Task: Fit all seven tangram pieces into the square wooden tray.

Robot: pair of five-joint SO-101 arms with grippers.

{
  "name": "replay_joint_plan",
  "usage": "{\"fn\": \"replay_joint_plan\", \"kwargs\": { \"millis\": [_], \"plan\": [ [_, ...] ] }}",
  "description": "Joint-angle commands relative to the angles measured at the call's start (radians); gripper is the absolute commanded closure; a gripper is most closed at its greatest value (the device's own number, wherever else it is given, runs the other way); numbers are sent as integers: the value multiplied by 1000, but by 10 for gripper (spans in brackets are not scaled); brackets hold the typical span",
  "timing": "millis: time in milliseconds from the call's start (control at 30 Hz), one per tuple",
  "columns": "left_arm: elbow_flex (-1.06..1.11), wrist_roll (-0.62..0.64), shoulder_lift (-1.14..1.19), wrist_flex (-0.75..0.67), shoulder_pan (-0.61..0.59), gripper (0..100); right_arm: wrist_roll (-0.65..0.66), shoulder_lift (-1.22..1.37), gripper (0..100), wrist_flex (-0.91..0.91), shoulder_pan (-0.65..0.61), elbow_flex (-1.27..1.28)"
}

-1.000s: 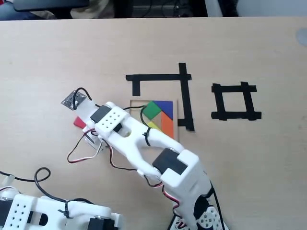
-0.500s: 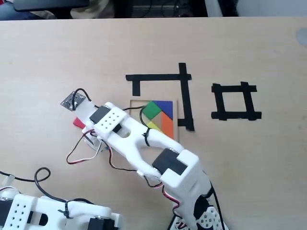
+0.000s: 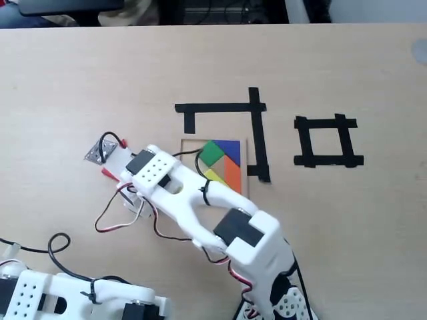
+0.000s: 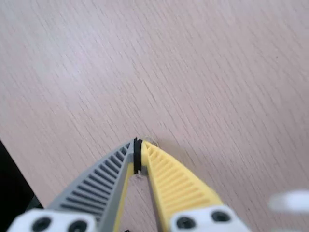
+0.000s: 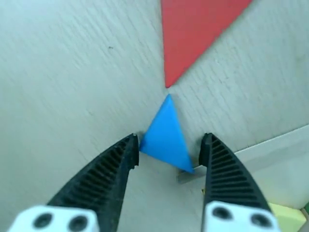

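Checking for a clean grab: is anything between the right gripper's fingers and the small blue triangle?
Nothing visible. The blue triangle lies flat on the table between the open fingers of the right gripper. The red triangle sits beyond its tip, outside the fingers.

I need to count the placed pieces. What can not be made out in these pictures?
- High view: the right arm lies over the left part of the tray, so its pieces cannot be counted.
- Right wrist view: the picture's edge cuts off the red piece; its full shape is unknown.
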Motion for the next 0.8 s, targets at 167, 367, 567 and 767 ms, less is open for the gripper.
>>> {"fn": "replay_joint_plan", "kwargs": {
  "millis": [167, 367, 567, 767],
  "plan": [
    [-21, 6, -6, -15, 7, 970, 193, -36, 783, -21, -63, 38],
    [-22, 6, -6, -15, 5, 970, 282, -38, 784, -55, -72, 45],
    [-22, 6, -6, -15, 4, 970, 342, -35, 816, -46, -66, 48],
    [-22, 6, -6, -15, 4, 970, 387, -36, 822, -34, -71, 64]
  ]
}}
